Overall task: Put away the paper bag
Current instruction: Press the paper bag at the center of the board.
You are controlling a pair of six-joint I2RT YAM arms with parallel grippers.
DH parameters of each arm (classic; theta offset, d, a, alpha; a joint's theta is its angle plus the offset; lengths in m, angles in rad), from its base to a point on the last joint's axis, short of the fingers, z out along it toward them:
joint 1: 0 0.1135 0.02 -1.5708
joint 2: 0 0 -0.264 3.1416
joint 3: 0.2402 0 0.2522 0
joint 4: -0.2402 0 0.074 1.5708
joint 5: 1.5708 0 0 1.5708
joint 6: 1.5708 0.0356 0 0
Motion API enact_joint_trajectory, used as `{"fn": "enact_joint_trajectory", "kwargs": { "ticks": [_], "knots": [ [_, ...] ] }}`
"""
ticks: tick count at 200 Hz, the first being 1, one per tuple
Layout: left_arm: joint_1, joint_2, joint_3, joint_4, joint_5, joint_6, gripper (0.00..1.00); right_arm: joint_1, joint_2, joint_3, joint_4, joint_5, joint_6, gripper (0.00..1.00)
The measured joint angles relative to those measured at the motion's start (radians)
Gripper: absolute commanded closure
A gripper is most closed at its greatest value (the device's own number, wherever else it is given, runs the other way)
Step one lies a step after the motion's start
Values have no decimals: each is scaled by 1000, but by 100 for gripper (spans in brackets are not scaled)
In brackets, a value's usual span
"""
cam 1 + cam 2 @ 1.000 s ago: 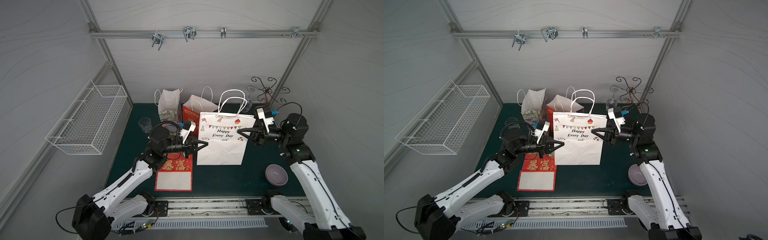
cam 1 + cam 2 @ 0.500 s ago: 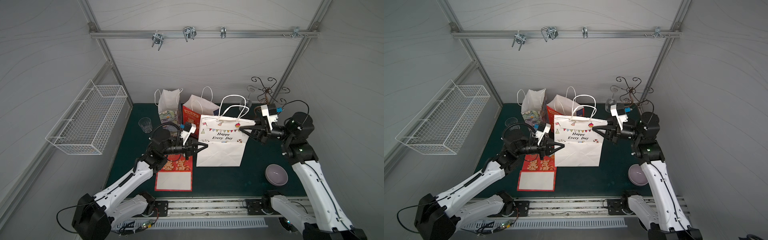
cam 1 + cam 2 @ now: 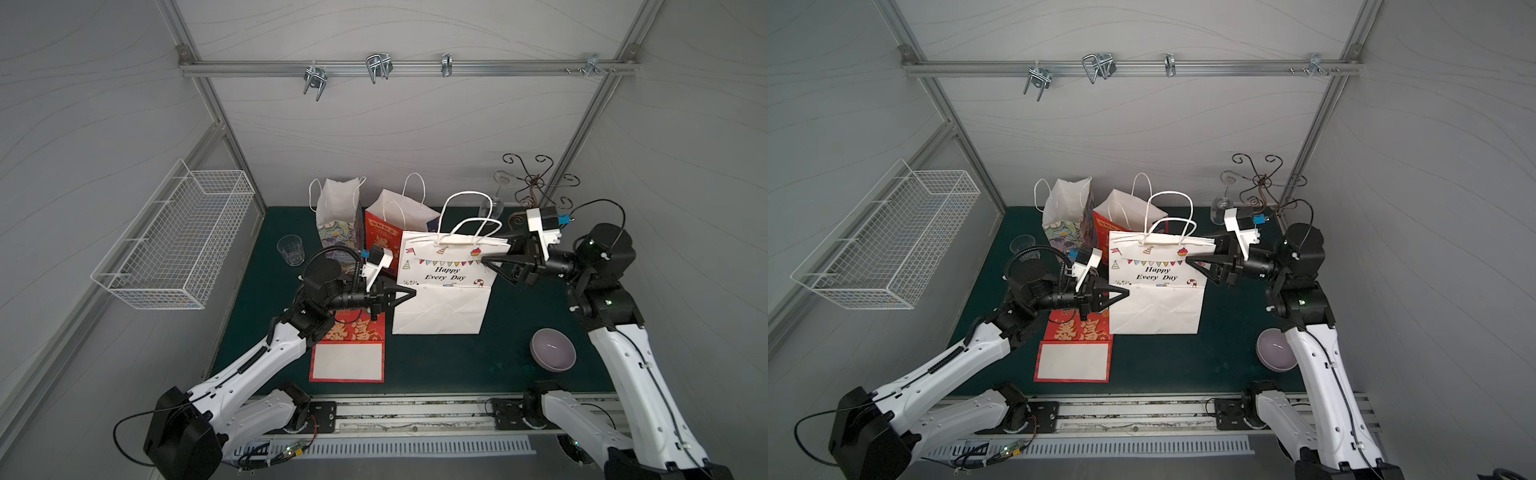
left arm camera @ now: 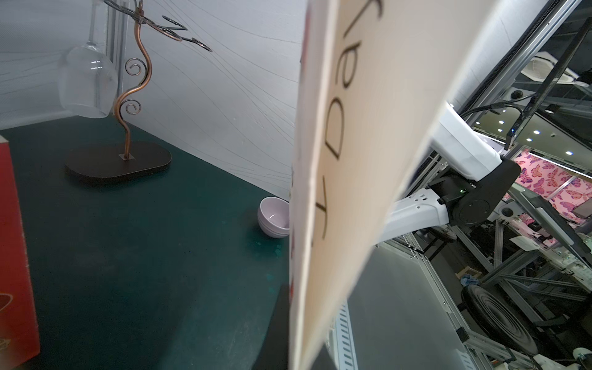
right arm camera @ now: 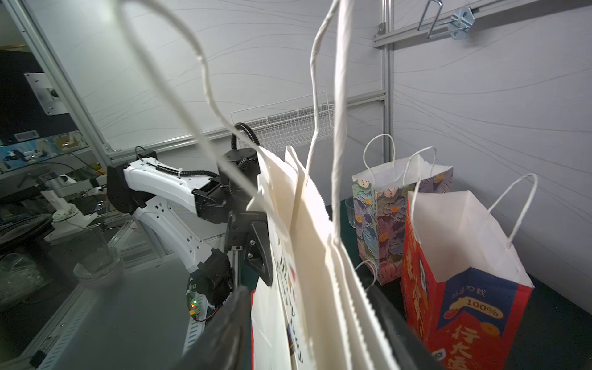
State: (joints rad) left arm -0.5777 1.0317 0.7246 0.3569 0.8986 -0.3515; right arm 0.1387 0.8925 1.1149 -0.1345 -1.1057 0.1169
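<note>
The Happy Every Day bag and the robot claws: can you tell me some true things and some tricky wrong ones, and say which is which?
1. The left claw is shut on the side edge of the white bag. True.
2. The right claw is squeezed shut on the bag. False: it is open, with one jaw on each side of the bag's top edge.
3. The purple bowl sits inside the bag. False: it sits on the green table, apart from the bag.
4. A wine glass hangs upside down from the curly stand. True.
</note>
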Motion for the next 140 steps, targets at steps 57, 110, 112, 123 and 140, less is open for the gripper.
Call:
{"fn": "enact_joint_trajectory", "kwargs": {
  "ticks": [57, 110, 112, 123, 140],
  "knots": [
    [-1, -15, 56, 52, -9, -21, 100, -37, -134, -61, -270, 114, -152, 1],
    [-10, -14, 117, 120, 9, -47, 100, -5, -69, -96, -388, -41, -164, 1],
    [-10, -14, 117, 123, 10, -48, 100, -1, -66, -96, -391, -43, -164, 1],
    [-15, -11, 117, 133, 17, -57, 100, 18, -51, -96, -399, -52, -167, 1],
    [-25, -6, 124, 141, 23, -71, 100, 34, -40, -95, -399, -63, -165, 5]
  ]
}}
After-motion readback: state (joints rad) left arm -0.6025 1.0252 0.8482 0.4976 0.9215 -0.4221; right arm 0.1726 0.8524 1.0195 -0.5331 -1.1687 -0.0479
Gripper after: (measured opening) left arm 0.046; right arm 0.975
